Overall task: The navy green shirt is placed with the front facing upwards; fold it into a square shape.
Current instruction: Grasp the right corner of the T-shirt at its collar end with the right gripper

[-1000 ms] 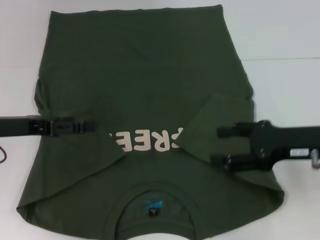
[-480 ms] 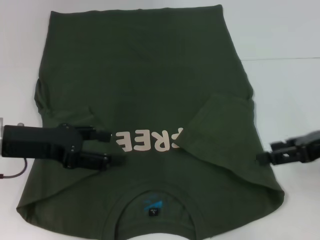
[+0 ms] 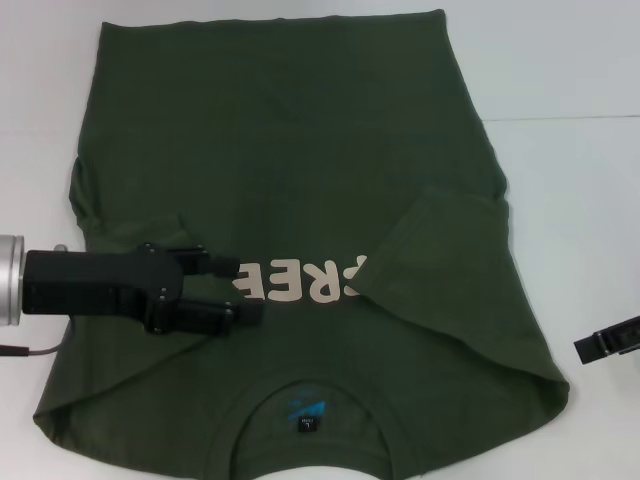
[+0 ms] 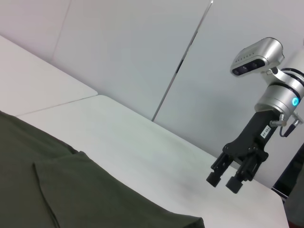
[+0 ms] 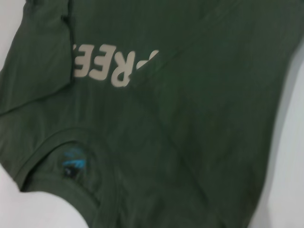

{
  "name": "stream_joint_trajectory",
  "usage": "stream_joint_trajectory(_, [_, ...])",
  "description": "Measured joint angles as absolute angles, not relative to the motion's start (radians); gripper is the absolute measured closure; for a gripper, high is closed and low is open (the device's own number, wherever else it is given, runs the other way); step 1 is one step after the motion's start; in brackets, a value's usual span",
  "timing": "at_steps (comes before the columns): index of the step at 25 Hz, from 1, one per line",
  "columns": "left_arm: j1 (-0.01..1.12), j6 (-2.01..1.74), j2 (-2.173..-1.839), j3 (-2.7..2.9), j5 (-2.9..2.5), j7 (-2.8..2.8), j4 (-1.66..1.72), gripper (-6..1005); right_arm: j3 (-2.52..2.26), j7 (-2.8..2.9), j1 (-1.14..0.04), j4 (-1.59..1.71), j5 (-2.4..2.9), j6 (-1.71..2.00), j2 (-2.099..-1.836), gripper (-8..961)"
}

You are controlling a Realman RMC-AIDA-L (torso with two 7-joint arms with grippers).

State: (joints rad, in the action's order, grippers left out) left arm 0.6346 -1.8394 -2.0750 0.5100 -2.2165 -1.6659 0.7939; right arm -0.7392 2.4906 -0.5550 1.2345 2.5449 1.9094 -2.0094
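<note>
The navy green shirt (image 3: 300,150) lies flat on the white table, front up, with its collar (image 3: 305,415) at the near edge. Both sleeves are folded inward and cover the ends of the pale lettering (image 3: 300,282). My left gripper (image 3: 240,290) hovers over the folded left sleeve, just beside the lettering, open and holding nothing. My right gripper (image 3: 610,345) is off the shirt at the right edge of the head view. The left wrist view shows the right gripper (image 4: 227,180) above bare table with its fingers apart. The right wrist view shows the shirt (image 5: 190,118), its lettering and the collar label.
The white table (image 3: 570,200) has bare surface to the right of the shirt and a narrow strip on the left. A seam in the tabletop (image 3: 560,118) runs across at the right. White wall panels (image 4: 142,47) stand behind the table.
My left gripper has moved right over the shirt toward the lettering and now stands open. My right gripper has pulled back rightward, off the shirt to the frame edge.
</note>
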Motion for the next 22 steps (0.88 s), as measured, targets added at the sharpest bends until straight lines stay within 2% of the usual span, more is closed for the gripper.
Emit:
stream_joint_trajectory(4, [0.636, -1.834, -2.078, 0.509, -2.216, -1.663, 0.788, 73, -0.738, 2.510, -0.594, 1.164, 2.576, 1.905, -1.988, 163])
stream_joint_trajectory(7, [0.637, -1.833, -2.079, 0.509, -2.216, -1.662, 0.787, 74, -0.745, 2.516, -0.625, 1.132, 2.640, 1.877, -1.988, 163])
stream_joint_trajectory(22, [0.619, -1.903, -2.080, 0.526, -2.226, -1.594, 0.791, 80, -0.858, 2.542, -0.717, 1.073, 2.817, 1.744, -2.073, 162])
